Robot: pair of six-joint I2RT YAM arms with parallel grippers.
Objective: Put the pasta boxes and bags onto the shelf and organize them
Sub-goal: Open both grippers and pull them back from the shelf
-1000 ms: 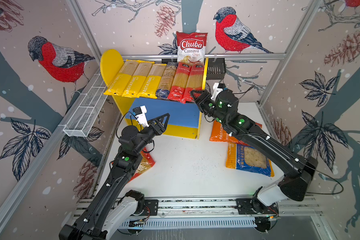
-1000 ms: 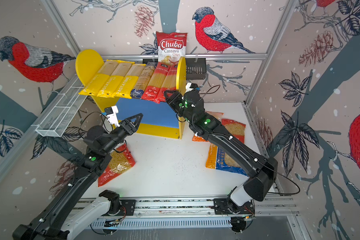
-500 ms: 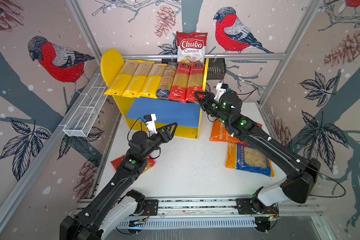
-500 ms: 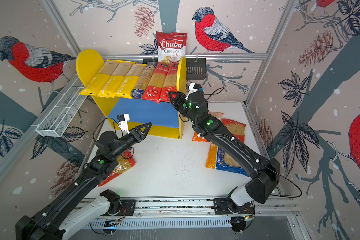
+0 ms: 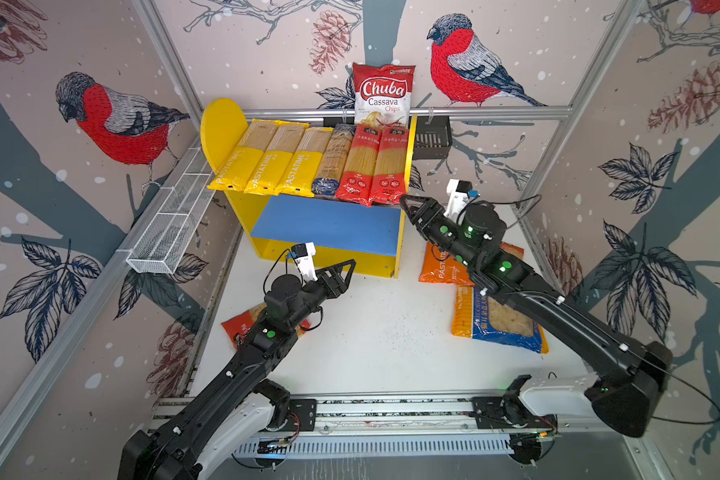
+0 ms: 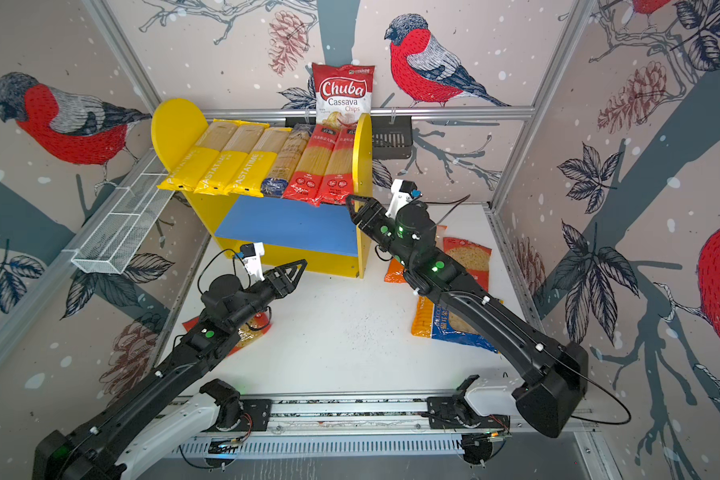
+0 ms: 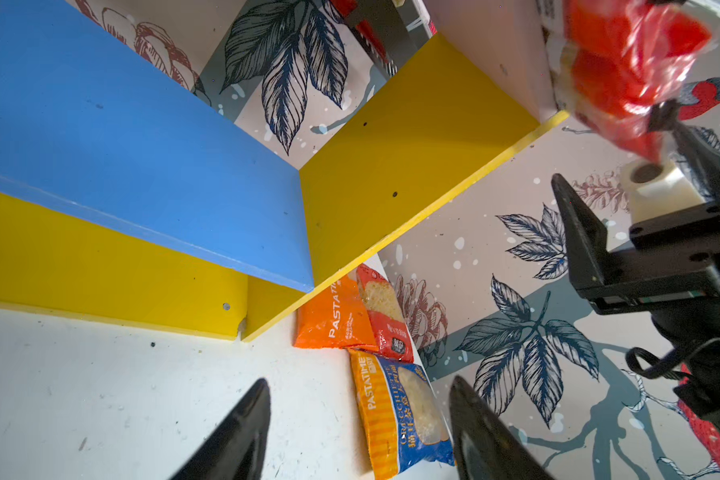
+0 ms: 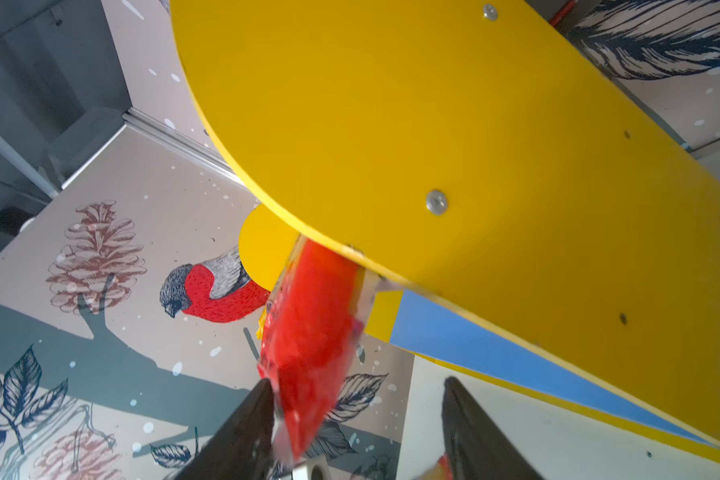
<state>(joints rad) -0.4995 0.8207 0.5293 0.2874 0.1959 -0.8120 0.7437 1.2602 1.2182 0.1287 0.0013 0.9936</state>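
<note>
Left wrist view: left tool [image 7: 359,380] is gaping wide, empty, facing the blue lower board [image 7: 142,145] of the shelf [image 5: 400,249].
Red bag [image 5: 235,328]: is lying on the worktop [image 5: 383,332] beneath the left arm [image 5: 242,365], behind its tool.
Right tool [image 8: 356,379]: is standing open, the overhanging end of the red spaghetti pack [image 8: 312,316] brushing one finger [image 8: 246,424].
Orange bag [image 5: 441,266], blue-orange bag [image 5: 504,320]: are lying right of the shelf, under the right arm [image 5: 558,307], nearer it.

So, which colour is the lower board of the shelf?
Blue. The lower board shows best in a top view.
</note>
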